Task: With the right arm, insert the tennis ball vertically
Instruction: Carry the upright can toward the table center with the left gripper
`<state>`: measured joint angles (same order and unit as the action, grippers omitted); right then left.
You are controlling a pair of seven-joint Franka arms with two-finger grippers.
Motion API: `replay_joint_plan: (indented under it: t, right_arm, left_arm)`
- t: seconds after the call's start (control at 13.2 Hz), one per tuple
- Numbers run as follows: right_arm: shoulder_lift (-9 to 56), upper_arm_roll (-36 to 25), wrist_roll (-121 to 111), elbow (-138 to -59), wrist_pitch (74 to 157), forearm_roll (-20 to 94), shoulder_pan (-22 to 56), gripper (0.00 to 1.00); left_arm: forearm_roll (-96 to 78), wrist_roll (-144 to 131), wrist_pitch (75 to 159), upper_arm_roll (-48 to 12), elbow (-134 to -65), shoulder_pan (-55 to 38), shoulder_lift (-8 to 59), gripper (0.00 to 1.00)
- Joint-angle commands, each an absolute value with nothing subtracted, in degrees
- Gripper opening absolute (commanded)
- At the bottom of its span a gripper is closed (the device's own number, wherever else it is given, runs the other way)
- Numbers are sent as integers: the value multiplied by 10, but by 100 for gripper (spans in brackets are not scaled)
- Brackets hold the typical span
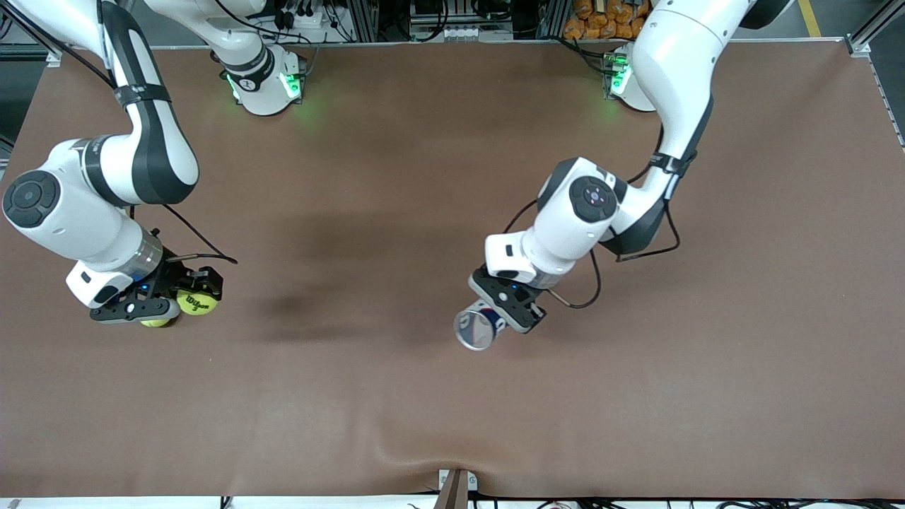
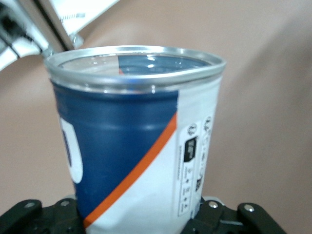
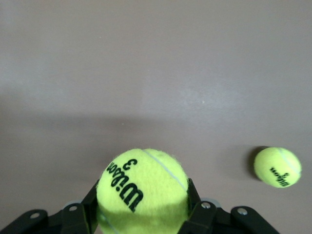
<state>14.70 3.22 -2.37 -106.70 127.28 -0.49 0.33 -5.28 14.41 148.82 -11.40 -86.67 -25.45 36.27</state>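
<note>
The brown tabletop (image 1: 452, 410) is spanned by both arms. An open blue, white and orange can (image 1: 478, 328) is clamped in the left hand (image 1: 506, 305) over the tabletop's middle. Toward the right arm's end, one tennis ball (image 1: 197, 302) is gripped by the right hand (image 1: 161, 300). A second tennis ball (image 3: 277, 167) lies on the tabletop below it.

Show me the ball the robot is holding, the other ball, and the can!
Held ball (image 3: 142, 190), right wrist view, on its felt beside the logo.
Other ball (image 3: 277, 167), right wrist view, on its middle.
Can (image 2: 126, 146), left wrist view, on its blue side.
</note>
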Motion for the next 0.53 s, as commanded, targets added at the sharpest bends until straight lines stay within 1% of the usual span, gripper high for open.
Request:
replay_joint_plan:
  t: [0.0,0.3,0.46]
  right_arm:
    - [121,35,-28,-1072,1269,-52,4,24]
    - [110,37,-25,-1072,1267,-57,9,24]
    - [110,37,-25,-1072,1268,-66,9,24]
  left_arm:
    - [-63,96,1583,-113,-867,-293,383,63]
    - [-77,34,1747,-112,-868,-356,445,63]
    - [-77,27,1801,-112,-868,-375,468,63]
